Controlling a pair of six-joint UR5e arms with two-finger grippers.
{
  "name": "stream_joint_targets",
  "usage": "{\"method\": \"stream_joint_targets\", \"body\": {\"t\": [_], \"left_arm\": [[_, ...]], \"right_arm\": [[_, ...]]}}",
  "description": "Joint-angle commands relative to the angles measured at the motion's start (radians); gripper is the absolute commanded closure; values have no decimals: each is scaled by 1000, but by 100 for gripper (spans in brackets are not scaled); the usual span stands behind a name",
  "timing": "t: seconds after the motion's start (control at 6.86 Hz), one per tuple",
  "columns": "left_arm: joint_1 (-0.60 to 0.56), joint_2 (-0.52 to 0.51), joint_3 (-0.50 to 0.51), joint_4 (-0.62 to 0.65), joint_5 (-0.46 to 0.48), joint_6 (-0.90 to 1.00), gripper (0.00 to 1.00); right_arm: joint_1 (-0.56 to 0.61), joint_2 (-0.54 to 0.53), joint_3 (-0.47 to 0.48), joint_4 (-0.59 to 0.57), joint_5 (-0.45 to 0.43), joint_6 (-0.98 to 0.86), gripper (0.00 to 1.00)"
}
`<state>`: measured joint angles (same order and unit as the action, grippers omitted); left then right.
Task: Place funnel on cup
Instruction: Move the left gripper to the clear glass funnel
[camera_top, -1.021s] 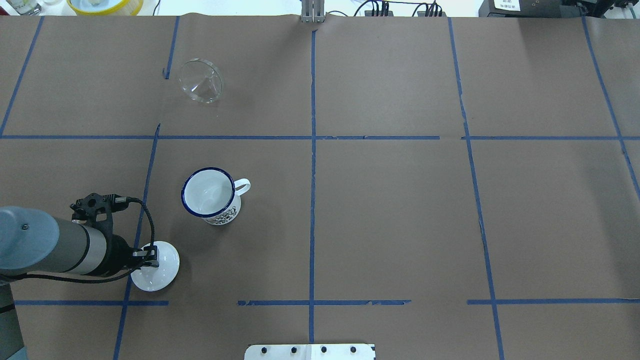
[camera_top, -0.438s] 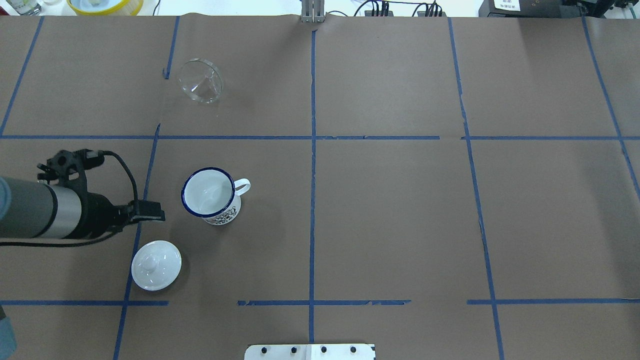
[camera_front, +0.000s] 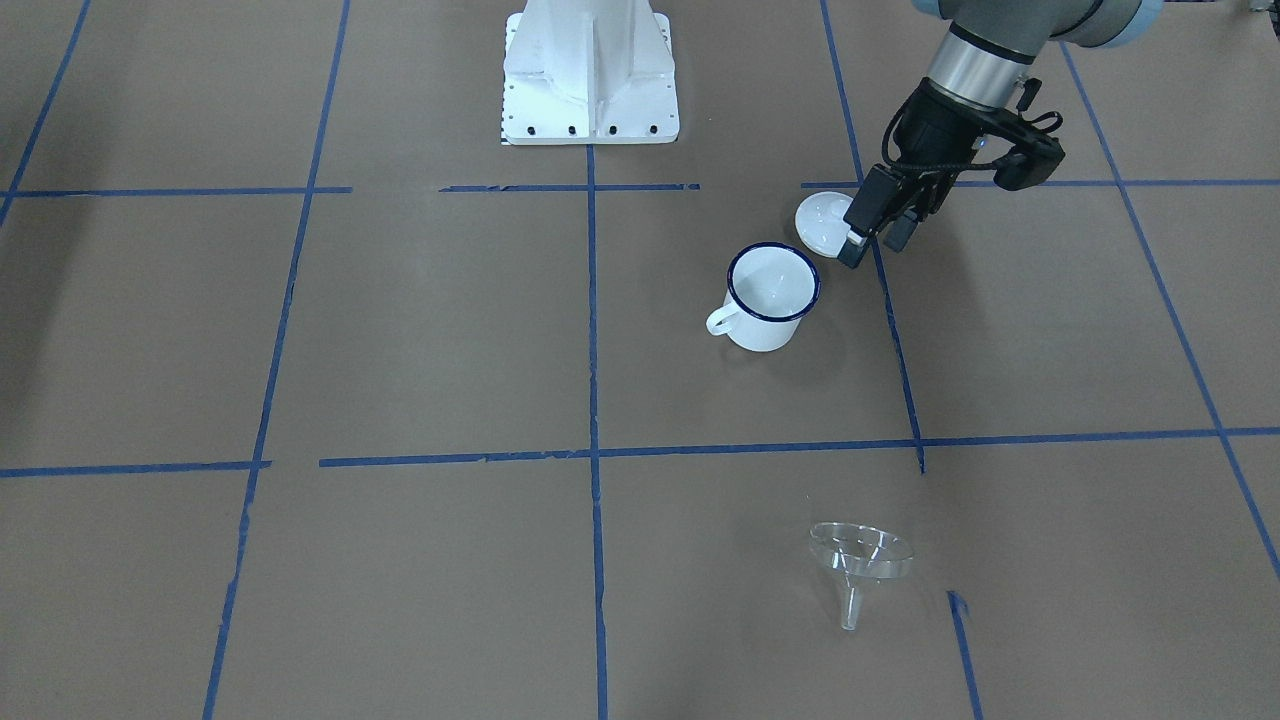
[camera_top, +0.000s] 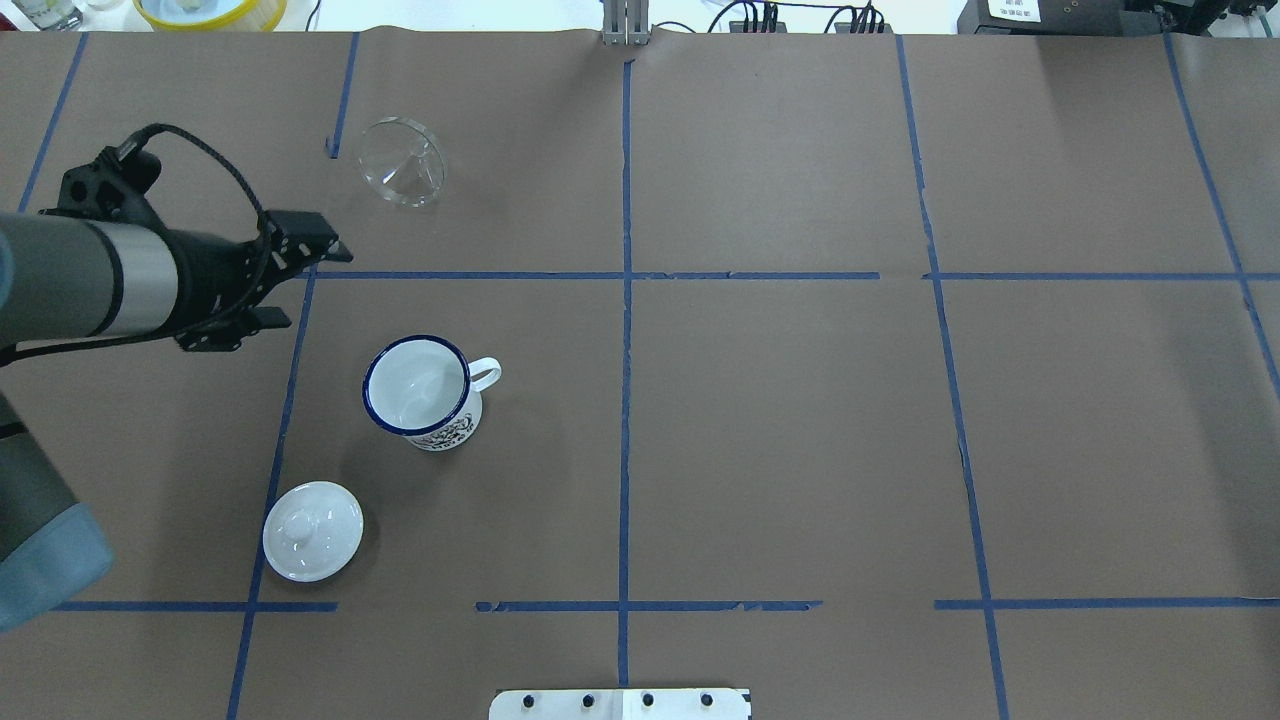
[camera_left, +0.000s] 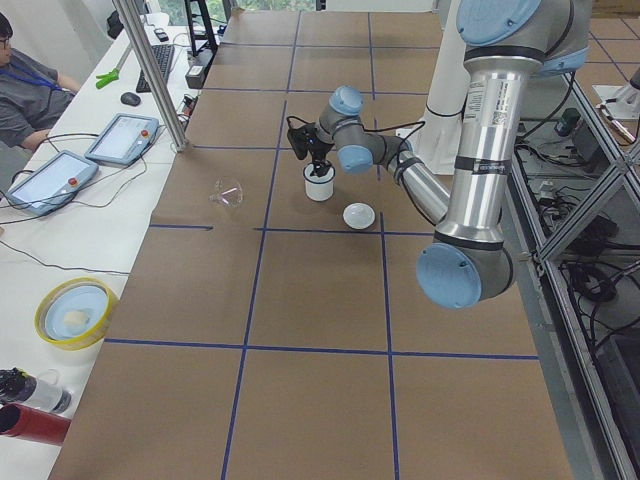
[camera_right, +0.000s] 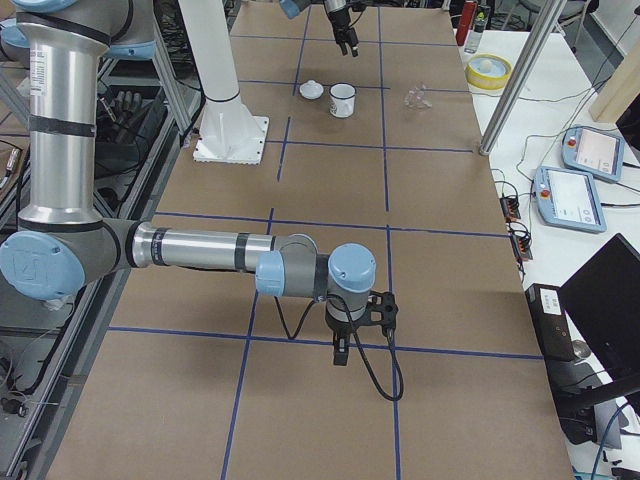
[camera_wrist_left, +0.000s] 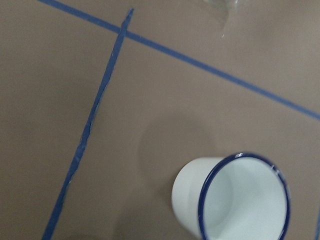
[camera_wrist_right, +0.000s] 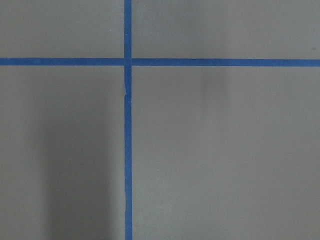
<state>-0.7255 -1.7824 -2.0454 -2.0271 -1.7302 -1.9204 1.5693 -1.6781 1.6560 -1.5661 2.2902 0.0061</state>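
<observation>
Funnel (camera_top: 402, 175): lay tilted on desk (camera_top: 800, 400), well apart from cup (camera_top: 420, 392), which stood upright. Left gripper (camera_top: 312, 287): fingers (camera_top: 300, 238) spread wide, holding nothing, near cup. Right gripper (camera_right: 340, 357): fingers spread wide.

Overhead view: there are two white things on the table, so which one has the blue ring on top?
The enamel mug. It stands open with a dark blue rim and a small loop handle. The round lid is white all over with a knob in its middle.
</observation>
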Motion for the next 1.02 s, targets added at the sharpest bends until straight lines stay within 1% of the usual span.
{"method": "stream_joint_targets", "body": {"t": [0.0, 0.15, 0.29, 0.44, 0.58, 0.73, 0.88], "left_arm": [[-8, -185, 214, -10, 139, -310, 0], [-8, -245, 340, -80, 197, -380, 0], [-8, -273, 466, -196, 233, -417, 0], [-17, -328, 617, -308, 273, -433, 0], [-32, -347, 683, -346, 303, -437, 0], [-43, -369, 733, -369, 304, -437, 0], [-46, -417, 851, -428, 305, -434, 0]], "right_arm": [[0, 0, 1, 0, 0, 0, 0], [0, 0, 1, 0, 0, 0, 0], [0, 0, 1, 0, 0, 0, 0], [0, 0, 1, 0, 0, 0, 0], [0, 0, 1, 0, 0, 0, 0], [0, 0, 1, 0, 0, 0, 0], [0, 0, 1, 0, 0, 0, 0]]}}
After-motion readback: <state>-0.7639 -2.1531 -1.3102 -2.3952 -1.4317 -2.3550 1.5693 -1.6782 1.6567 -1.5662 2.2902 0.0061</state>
